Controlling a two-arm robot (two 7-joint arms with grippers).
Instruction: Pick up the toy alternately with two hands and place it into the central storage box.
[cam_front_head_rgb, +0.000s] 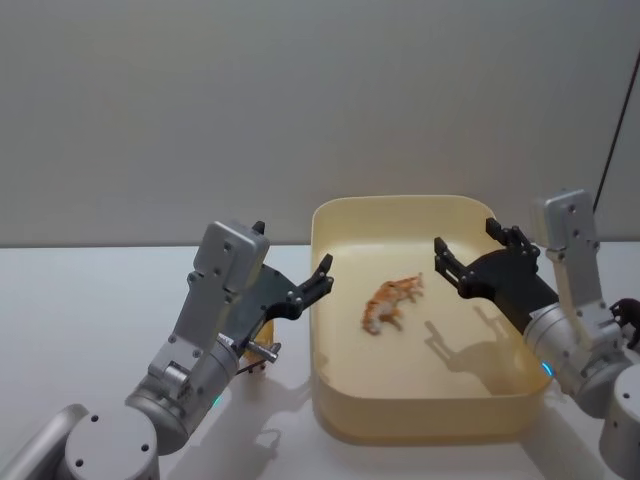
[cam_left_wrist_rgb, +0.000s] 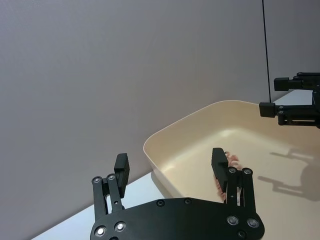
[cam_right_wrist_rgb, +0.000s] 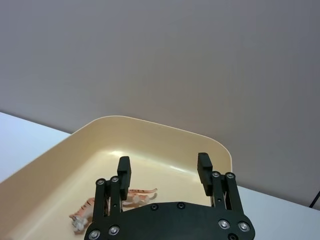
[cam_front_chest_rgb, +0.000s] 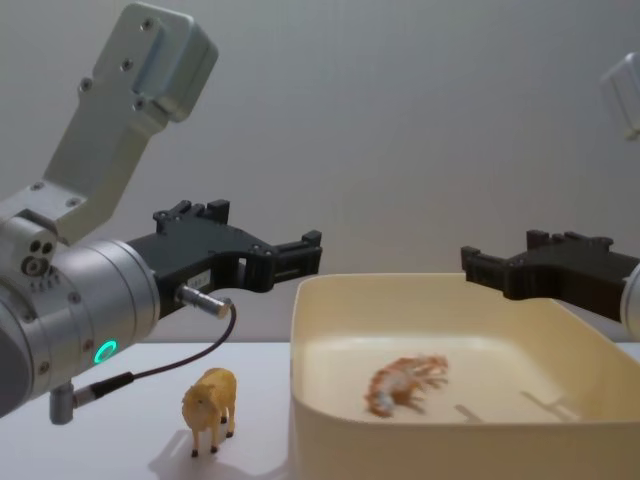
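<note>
The central storage box is a cream-yellow tub on the white table. An orange striped tiger toy lies on its floor, also seen as the tiger and the tiger. A small yellow toy animal stands on the table just left of the tub, under my left arm. My left gripper hovers open and empty above the tub's left rim. My right gripper hovers open and empty over the tub's right side, above and to the right of the tiger.
A grey wall rises behind the table. A thin black cable hangs at the far right. A cable loop from my left wrist dangles above the yellow toy. Bare white tabletop stretches to the left of the tub.
</note>
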